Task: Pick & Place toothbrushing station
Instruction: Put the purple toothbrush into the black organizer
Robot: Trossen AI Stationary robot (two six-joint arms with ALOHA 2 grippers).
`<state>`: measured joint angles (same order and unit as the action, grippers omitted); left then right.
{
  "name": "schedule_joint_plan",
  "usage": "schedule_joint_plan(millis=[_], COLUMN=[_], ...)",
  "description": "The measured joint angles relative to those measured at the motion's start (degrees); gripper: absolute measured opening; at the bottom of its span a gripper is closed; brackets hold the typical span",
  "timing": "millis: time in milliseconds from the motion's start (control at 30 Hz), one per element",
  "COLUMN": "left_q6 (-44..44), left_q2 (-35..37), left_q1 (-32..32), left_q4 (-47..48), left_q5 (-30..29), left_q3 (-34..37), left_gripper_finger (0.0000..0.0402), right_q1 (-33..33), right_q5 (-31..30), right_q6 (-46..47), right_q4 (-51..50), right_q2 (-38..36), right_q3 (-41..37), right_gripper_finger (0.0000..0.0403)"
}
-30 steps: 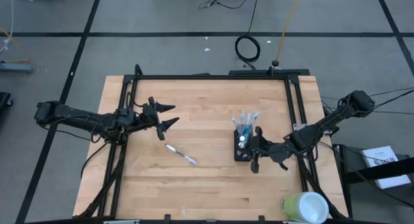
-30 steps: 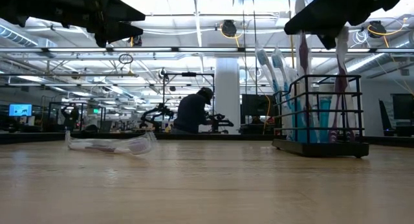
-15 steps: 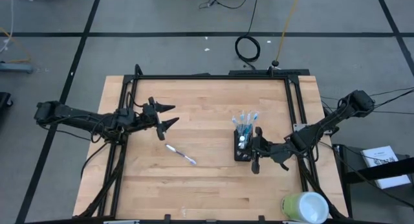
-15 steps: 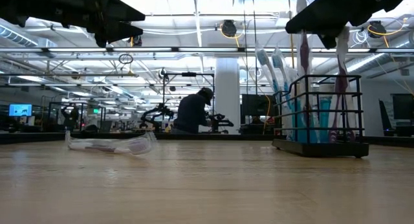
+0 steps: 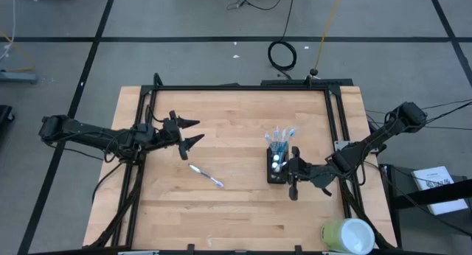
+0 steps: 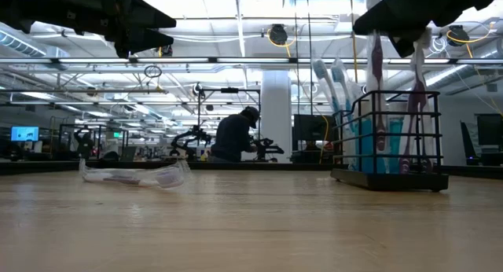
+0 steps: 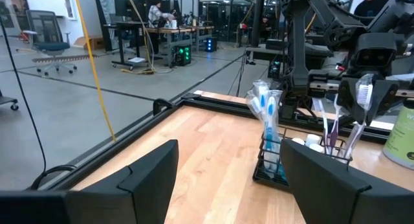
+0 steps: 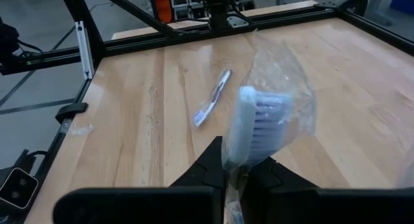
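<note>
The black wire-mesh holder (image 5: 276,169) stands on the table right of centre, with blue-and-white toothbrushes (image 5: 280,135) upright in its far end; it also shows in the low view (image 6: 391,138). One wrapped toothbrush (image 5: 206,176) lies flat on the table left of the holder. My right gripper (image 5: 293,175) is at the holder's near right corner, shut on a plastic-wrapped toothbrush (image 8: 249,123). My left gripper (image 5: 193,132) is open and empty above the table's left half. My right gripper pinches the wrapped toothbrush just below its bristle head (image 8: 231,160) between its two fingers. The fingers come from the table's right side and lie across the brush. The brush stands about upright, head above the fingers, and its handle (image 7: 351,138) reaches down into the holder.
A yellow-green and white cylinder (image 5: 346,235) stands at the table's near right corner. A black metal frame (image 5: 243,88) runs along the table's far and side edges. Bare wood lies between the loose toothbrush and the near edge. A person (image 6: 233,136) works far behind the table.
My right gripper has shifted a little toward the table's right edge with the toothbrush, which stays upright at the holder.
</note>
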<state>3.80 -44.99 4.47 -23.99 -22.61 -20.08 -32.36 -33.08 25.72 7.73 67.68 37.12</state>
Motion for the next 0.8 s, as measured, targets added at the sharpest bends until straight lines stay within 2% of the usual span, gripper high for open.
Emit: schedule_joint_plan(millis=[333, 533, 667, 800], left_q6=[0.05, 0.24, 0.68, 0.71], left_q2=[0.00, 0.00, 0.00, 0.00], left_q1=[0.00, 0.00, 0.00, 0.00], left_q4=[0.00, 0.00, 0.00, 0.10], left_q5=[0.00, 0.00, 0.00, 0.00], left_q3=[0.00, 0.00, 0.00, 0.00], left_gripper_finger=[0.0278, 0.0278, 0.0278, 0.0278], right_q1=[0.00, 0.00, -0.02, 0.01], right_q5=[-0.14, 0.07, -2.69, -2.86], right_q6=[0.94, -2.33, -2.46, -2.91], right_q4=[-0.96, 0.62, -1.20, -2.27], right_q2=[0.00, -0.86, -1.55, -1.62], right_q3=[0.00, -0.15, -0.24, -0.22], right_gripper_finger=[0.0009, 0.0009, 0.0009, 0.0009])
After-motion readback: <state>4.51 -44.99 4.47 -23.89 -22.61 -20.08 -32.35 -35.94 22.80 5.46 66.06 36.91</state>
